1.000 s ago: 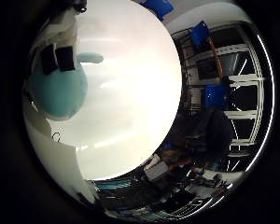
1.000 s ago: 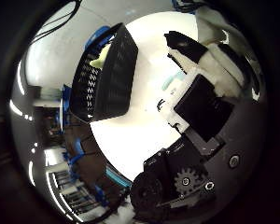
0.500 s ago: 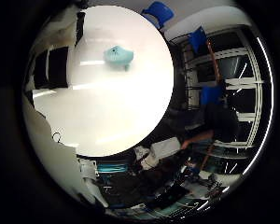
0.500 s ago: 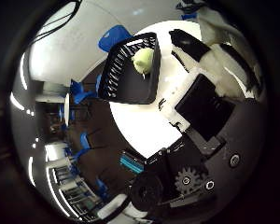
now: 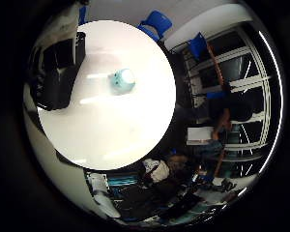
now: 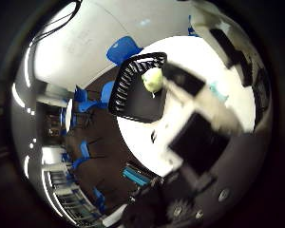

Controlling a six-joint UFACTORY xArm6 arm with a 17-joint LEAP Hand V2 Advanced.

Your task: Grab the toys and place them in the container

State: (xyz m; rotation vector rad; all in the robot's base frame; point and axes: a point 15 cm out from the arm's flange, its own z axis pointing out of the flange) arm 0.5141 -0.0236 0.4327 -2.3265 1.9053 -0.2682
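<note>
We see the hand [image 6: 204, 128] with fingers extended and holding nothing, high above the round white table [image 5: 111, 140], where a teal toy [image 5: 122, 80] lies alone, while a yellow-green toy [image 6: 153, 80] sits inside the black container [image 6: 135, 90].

Hand [image 6: 204, 128] blurred, hides part of basket [image 6: 133, 90]; teal toy [image 5: 122, 80] too small to tell

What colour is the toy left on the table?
Teal, the toy on the white table; clearest in the little finger side palm view.
</note>
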